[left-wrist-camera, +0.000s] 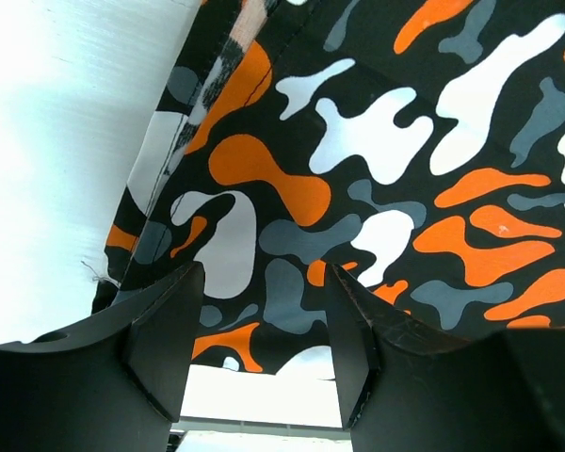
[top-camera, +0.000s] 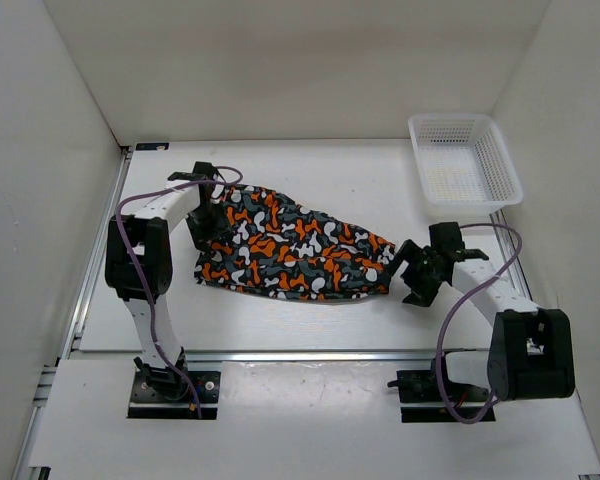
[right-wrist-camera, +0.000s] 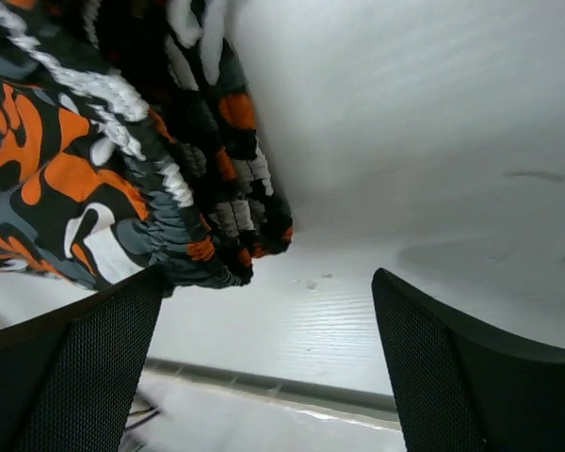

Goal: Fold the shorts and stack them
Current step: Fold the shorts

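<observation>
The shorts (top-camera: 295,247) lie spread flat across the middle of the table, orange, white, grey and black blotches. My left gripper (top-camera: 205,222) hovers over their left end, jaws open, with the fabric (left-wrist-camera: 377,160) filling the left wrist view beyond its fingers (left-wrist-camera: 165,334). My right gripper (top-camera: 412,268) sits just off their right end, open and empty. The gathered waistband (right-wrist-camera: 184,202) shows at the upper left of the right wrist view, just past the left finger (right-wrist-camera: 85,367).
A white mesh basket (top-camera: 464,160) stands at the back right corner. White walls enclose the table on three sides. A metal rail (top-camera: 280,353) runs along the near edge.
</observation>
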Action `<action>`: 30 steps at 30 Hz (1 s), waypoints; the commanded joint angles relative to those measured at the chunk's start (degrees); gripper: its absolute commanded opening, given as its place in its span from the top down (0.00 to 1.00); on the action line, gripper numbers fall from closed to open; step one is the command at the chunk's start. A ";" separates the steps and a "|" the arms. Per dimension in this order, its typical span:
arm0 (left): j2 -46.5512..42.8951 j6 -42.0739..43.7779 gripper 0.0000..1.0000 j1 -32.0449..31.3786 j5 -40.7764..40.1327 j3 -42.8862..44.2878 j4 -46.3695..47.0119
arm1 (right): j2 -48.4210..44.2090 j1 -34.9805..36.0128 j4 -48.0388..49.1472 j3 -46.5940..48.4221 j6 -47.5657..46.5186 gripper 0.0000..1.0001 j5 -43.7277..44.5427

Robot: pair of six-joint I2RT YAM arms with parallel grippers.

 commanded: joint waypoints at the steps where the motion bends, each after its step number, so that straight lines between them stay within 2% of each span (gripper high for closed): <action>1: -3.14 1.13 0.35 -0.06 1.22 0.49 0.33 | -1.78 -2.73 10.24 -2.78 6.82 0.05 -11.84; 7: -2.61 1.13 0.35 -0.06 1.22 1.02 0.33 | 4.10 -3.62 18.43 -7.27 12.11 0.05 -15.02; 10: -2.61 1.13 0.35 -0.06 1.22 1.02 0.33 | 6.56 -3.62 21.25 -8.07 13.33 0.09 -13.09; 12: -2.09 1.13 0.35 -0.06 1.22 1.02 0.33 | 8.58 -3.62 24.14 -8.68 14.91 0.15 -13.08; 16: -1.56 1.13 0.35 -0.06 1.22 1.02 0.33 | 11.23 -3.62 26.61 -9.21 17.20 0.33 -12.30; 17: -1.56 1.13 0.35 -0.06 1.22 1.02 0.33 | 11.75 -3.62 26.62 -9.21 17.21 0.42 -10.29; 19: -1.56 1.13 0.35 -0.06 1.22 1.02 0.33 | 11.75 -3.62 25.48 -9.21 17.21 0.52 -8.61; 20: -1.56 1.13 0.35 -0.06 1.22 1.02 0.33 | 11.75 -3.62 24.95 -9.21 17.21 0.61 -7.91; 22: -1.56 1.13 0.35 -0.06 1.22 1.02 0.33 | 11.23 -3.62 23.99 -9.21 16.60 0.69 -6.06; 23: -1.03 1.13 0.35 -0.06 1.22 1.02 0.33 | 11.23 -3.62 23.37 -8.52 16.59 0.77 -5.53; 25: -1.03 1.13 0.35 -0.06 1.22 1.02 0.33 | 10.62 -3.62 21.61 -7.20 15.02 0.85 -4.48; 27: -0.42 1.13 0.35 -0.06 1.22 1.02 0.33 | 10.08 -3.62 19.94 -6.05 13.87 0.99 -2.82; 30: -0.41 1.13 0.35 -0.06 1.22 1.02 0.33 | 7.63 -3.62 15.64 -3.07 10.63 1.00 -0.44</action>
